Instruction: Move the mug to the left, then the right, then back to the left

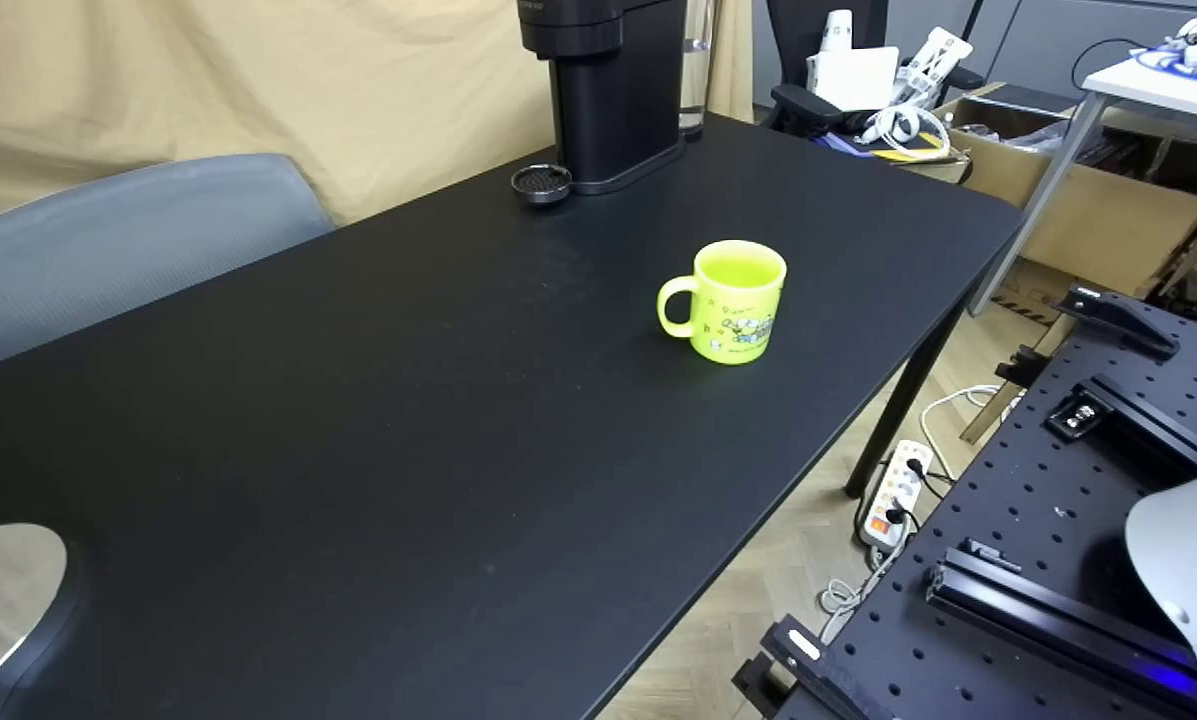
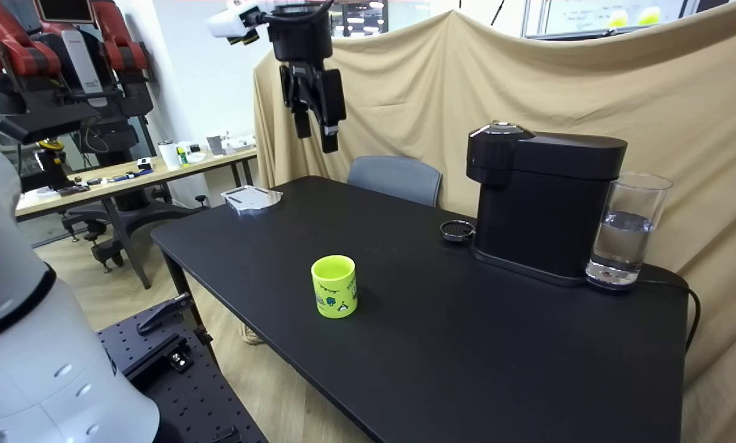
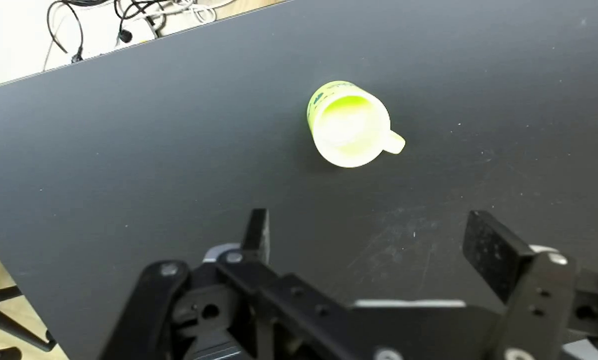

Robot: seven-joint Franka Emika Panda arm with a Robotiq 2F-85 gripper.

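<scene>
Nearest in the wrist view: pincer (image 3: 371,232), spread wide, gripping nothing. Well below the pincer: mug (image 3: 351,127), standing upright on the table (image 3: 154,150), roughly in line with the pincer's gap. Likely calls for lowering before any grasp.

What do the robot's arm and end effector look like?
The arm is smooth, rounded and white, with a black ring around it and small oval spots a bit like buttons. The end effector is black, with two jointed fingers that finish in flat, blocky pads. There is pale writing on it, too small to read. A black cable curves above it.
</scene>
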